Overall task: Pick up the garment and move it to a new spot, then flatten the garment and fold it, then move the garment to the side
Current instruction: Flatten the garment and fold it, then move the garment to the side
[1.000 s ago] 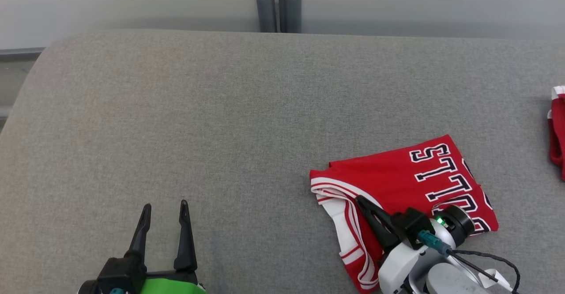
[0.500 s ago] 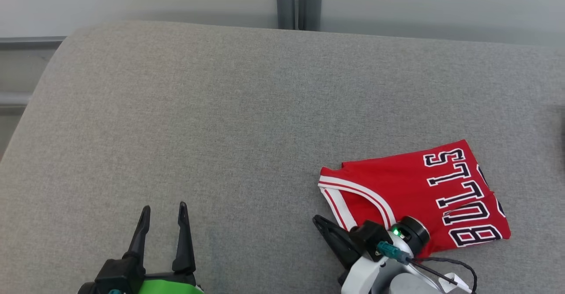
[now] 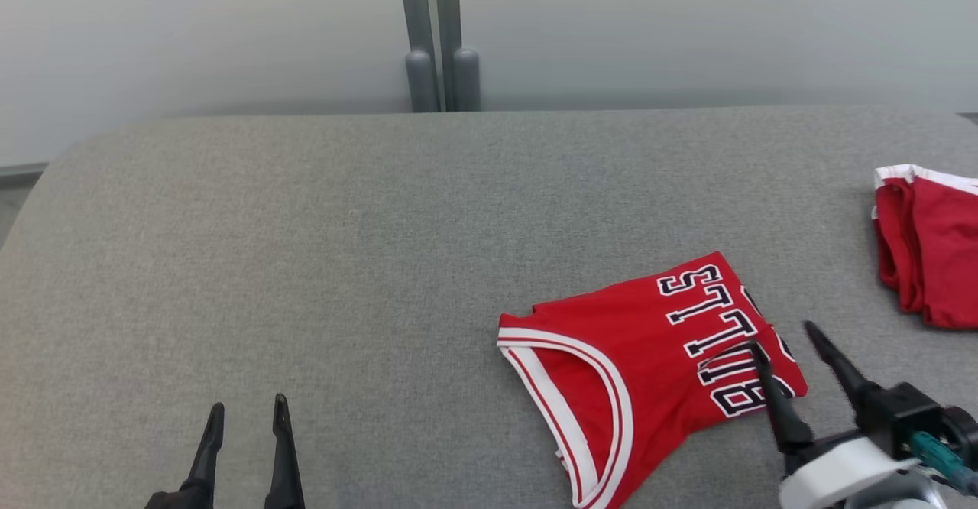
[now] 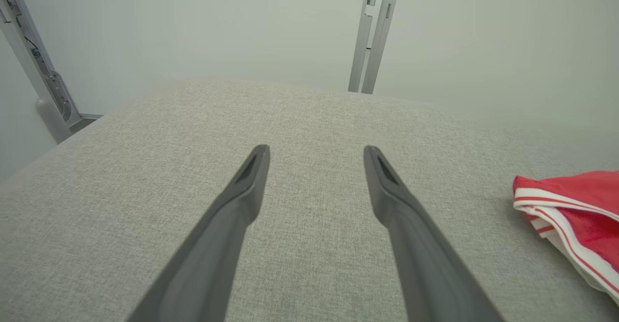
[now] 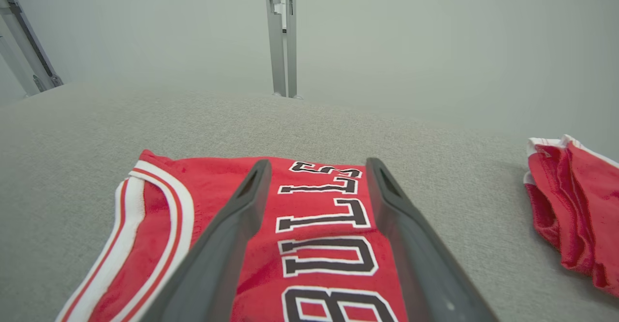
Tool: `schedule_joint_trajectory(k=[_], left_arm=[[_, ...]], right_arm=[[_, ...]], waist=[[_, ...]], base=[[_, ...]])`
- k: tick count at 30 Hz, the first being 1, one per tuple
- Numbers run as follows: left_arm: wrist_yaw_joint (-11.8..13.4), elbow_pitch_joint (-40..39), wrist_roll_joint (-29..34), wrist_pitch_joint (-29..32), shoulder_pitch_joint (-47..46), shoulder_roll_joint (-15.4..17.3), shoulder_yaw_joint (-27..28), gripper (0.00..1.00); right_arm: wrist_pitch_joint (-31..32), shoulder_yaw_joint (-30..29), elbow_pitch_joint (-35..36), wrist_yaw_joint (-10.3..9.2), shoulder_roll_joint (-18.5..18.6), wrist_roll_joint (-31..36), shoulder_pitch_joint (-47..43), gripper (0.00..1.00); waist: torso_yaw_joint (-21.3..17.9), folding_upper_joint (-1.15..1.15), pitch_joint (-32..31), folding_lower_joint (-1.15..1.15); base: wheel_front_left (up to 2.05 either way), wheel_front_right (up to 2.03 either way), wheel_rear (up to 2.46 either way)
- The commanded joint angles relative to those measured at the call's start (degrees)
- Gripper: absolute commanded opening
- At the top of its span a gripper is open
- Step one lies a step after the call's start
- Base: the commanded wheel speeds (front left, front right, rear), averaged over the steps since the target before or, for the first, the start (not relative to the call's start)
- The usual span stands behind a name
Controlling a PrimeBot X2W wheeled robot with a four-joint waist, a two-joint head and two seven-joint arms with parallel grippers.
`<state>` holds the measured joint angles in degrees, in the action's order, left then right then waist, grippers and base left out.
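The right gripper (image 3: pixel 783 337) stood released, jaws spread wide with nothing between them, poised just over the lettered end of the red jersey (image 3: pixel 634 348). 1 second earlier those jaws had been pinched shut at the jersey's white-striped edge, so the cloth had only just been let go. The jersey lay folded on the grey padded surface (image 3: pixel 306 226), its striped armhole now flatter than the bunched edge seen before, and well apart from a second red garment (image 3: pixel 928 245) at the far right. The head camera had also shifted, so the jersey's new place in that view proved no move of its own. The left gripper (image 3: pixel 248 404) remained open over bare surface, far from the cloth. The fold looked finished; moving the jersey aside probably remained, needing a fresh grasp.
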<state>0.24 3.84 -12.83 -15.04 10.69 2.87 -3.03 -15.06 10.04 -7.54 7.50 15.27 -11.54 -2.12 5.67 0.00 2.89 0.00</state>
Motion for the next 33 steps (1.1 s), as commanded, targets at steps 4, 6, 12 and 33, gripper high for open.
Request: schedule_joint_trajectory(k=[4, 6, 12, 33], left_arm=[[-1.64, 0.97, 1.15, -0.16, 2.09, 0.09, 0.37, 1.0], [-2.44, 1.3, 1.27, -0.16, 2.3, 0.08, 0.3, 1.0], [-3.25, 2.26, 1.27, -0.16, 1.48, 0.09, -0.17, 1.0], [-2.64, 1.95, 1.42, -0.16, 2.74, 0.08, 1.74, 1.0]], right_arm=[[-0.12, -8.58, 0.43, -0.01, -0.04, -0.41, -5.37, 1.0], [-0.12, -10.84, -0.11, -0.01, -0.09, -0.2, -6.47, 1.0], [-0.13, -13.53, -1.83, -0.01, -1.4, -0.55, -7.76, 1.0], [-0.12, -10.91, -2.12, -0.02, -1.32, -0.79, -5.71, 1.0]], waist=[[-4.53, 0.0, -4.6, 0.0], [-4.76, 0.0, -4.85, 0.0], [-5.08, 0.0, -5.1, 0.0], [-3.19, 0.0, -4.62, 0.0]], base=[[0.0, 0.0, 0.0], [0.0, 0.0, 0.0], [0.0, 0.0, 0.0], [0.0, 0.0, 0.0]])
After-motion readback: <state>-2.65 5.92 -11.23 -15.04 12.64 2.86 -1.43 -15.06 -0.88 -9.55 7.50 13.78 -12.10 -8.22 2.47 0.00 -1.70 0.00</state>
